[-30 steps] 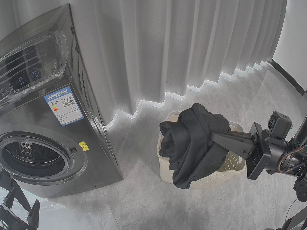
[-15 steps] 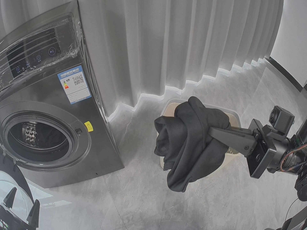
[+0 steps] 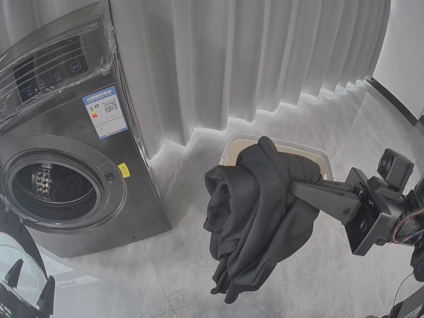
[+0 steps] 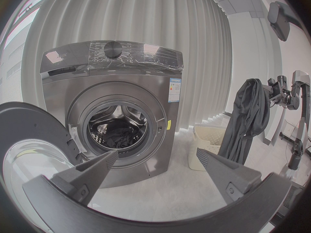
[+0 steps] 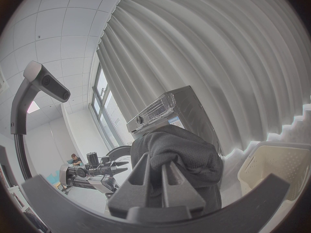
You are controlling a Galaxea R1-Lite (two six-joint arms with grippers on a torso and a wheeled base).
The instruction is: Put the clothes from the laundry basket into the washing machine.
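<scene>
Right gripper (image 3: 297, 187) pinches the dark garment (image 3: 251, 208); carry it high so its hanging end clears the washing machine (image 3: 88, 226) opening.

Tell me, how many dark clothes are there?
2. One garment hangs from the right gripper near the basket; a dark pile lies in the washing machine drum. More may be hidden.

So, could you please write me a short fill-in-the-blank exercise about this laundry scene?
1. The black garment hangs from the ___ gripper, whose jaws are shut on it.
2. The washing machine's door stands ___.
3. Dark clothes lie inside the machine's ___.
4. The laundry basket stands on the ___.
Missing words: right; open; drum; floor.
</scene>
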